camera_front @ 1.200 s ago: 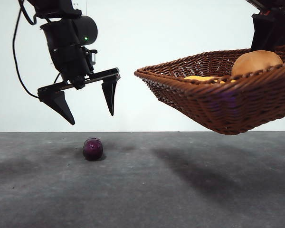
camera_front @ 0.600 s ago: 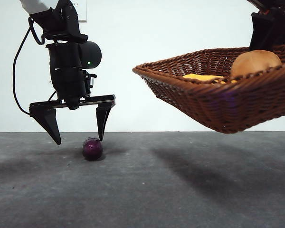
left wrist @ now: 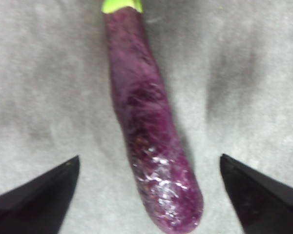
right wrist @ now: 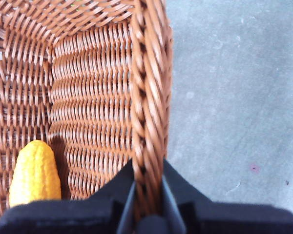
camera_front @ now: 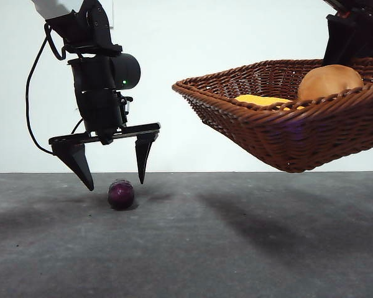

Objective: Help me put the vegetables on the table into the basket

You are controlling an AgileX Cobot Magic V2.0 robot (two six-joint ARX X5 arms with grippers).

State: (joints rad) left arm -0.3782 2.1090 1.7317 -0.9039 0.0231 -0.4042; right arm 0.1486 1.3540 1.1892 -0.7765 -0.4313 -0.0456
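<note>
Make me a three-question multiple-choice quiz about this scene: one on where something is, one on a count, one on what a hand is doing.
1. Where is the purple vegetable?
A. In the basket
B. On the table, under the open left gripper
C. Held by the right gripper

2. How many vegetables lie in the basket?
A. None
B. Two
C. Four

3. What is the right gripper doing?
A. Clamping the basket's rim
B. Hanging open over the table
C. Holding the yellow vegetable

Answers:
1. B: the left gripper hovers with its fingers spread on either side of the purple vegetable, which lies on the table.
2. B: the yellow vegetable and the brown-orange vegetable show above the rim.
3. A: the right wrist view shows its fingers pinching the braided rim, and the basket hangs off the table.
</note>
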